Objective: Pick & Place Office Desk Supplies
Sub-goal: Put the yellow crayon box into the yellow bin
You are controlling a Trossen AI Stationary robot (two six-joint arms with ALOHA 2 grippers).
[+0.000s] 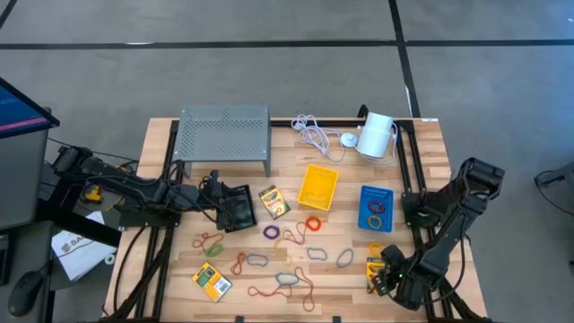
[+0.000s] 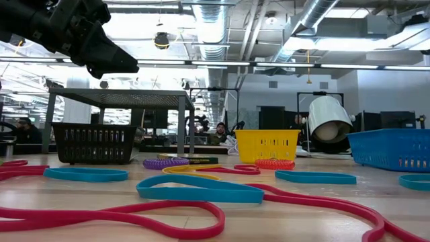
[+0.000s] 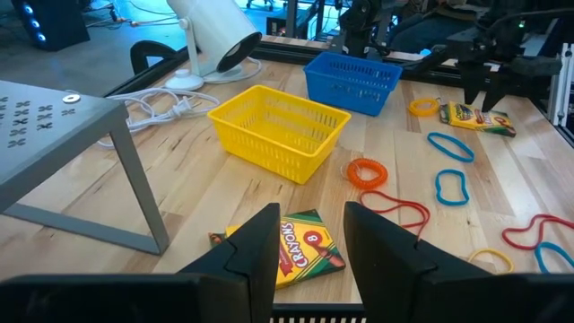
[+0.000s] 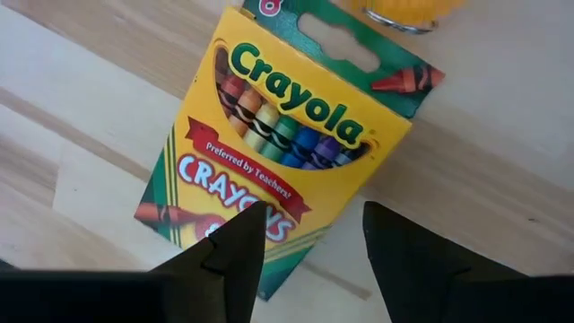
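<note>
Right tool (image 4: 309, 238), fingers spread and grasping nothing, hangs directly above a yellow-and-green cardboard crayon box (image 4: 287, 144) lying flat on the pale wooden plank desk (image 1: 421, 179) at its near right corner. The box face is glossy and rectangular, printed with a row of coloured crayons and a red banner; an orange rubber loop (image 4: 404, 11) lies just beside one end.

Left tool (image 3: 309, 247), fingers likewise parted and empty, hovers over the black mesh plastic bin (image 1: 235, 208) at the left of the desk, with a second crayon box (image 3: 300, 247) on the wood just to the right of the bin. A third crayon box (image 1: 212, 282) lies near the front left.

The yellow lattice-walled plastic bin (image 1: 318, 186) stands at centre, empty. The blue lattice bin (image 1: 375, 207) stands to its right and holds several loops.

Thin, limp rubber-band loops in red, blue, purple, orange and green lie scattered flat across the near half of the desk, among them a coiled orange band (image 3: 367, 171) and a purple band (image 1: 271, 231).
</note>
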